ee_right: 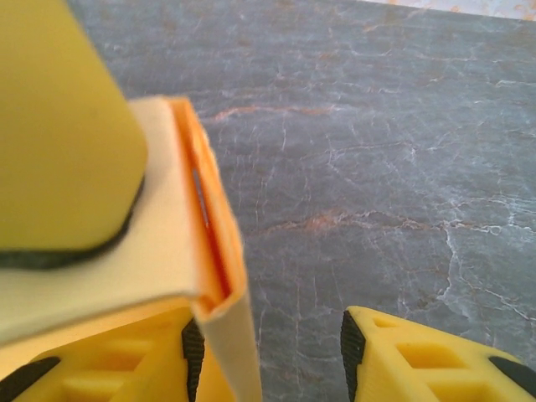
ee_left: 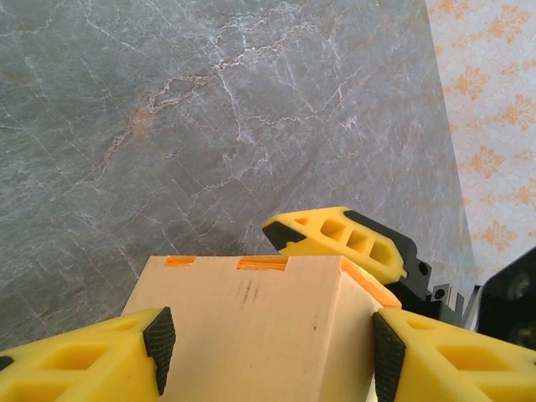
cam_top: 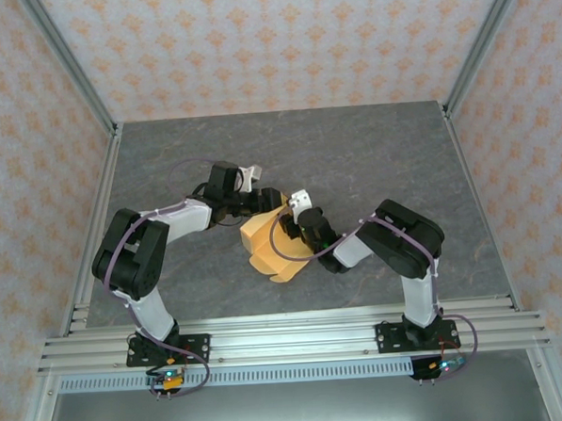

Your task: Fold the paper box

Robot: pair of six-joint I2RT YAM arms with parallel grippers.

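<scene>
You were mid-fold: the box [cam_top: 262, 244] was at the middle of the table [cam_top: 381, 149], the left gripper [ee_left: 273, 345] closing across it, the right gripper [ee_right: 272, 347] loose beside one wall. Next, you likely needed to pinch that wall squarely.

A light orange-tan thin-cardboard paper box [cam_top: 267, 241] sits just left of centre in the top view. It is partly folded and appears to rest on the grey marbled desk [cam_top: 373, 158]. In the left wrist view the box [ee_left: 251, 327] shows a plain flat panel at lower centre, with two brighter orange slots along its far edge. In the right wrist view the box [ee_right: 180, 243] has a doubled wall at lower left, with a narrow gap between the layers.
</scene>
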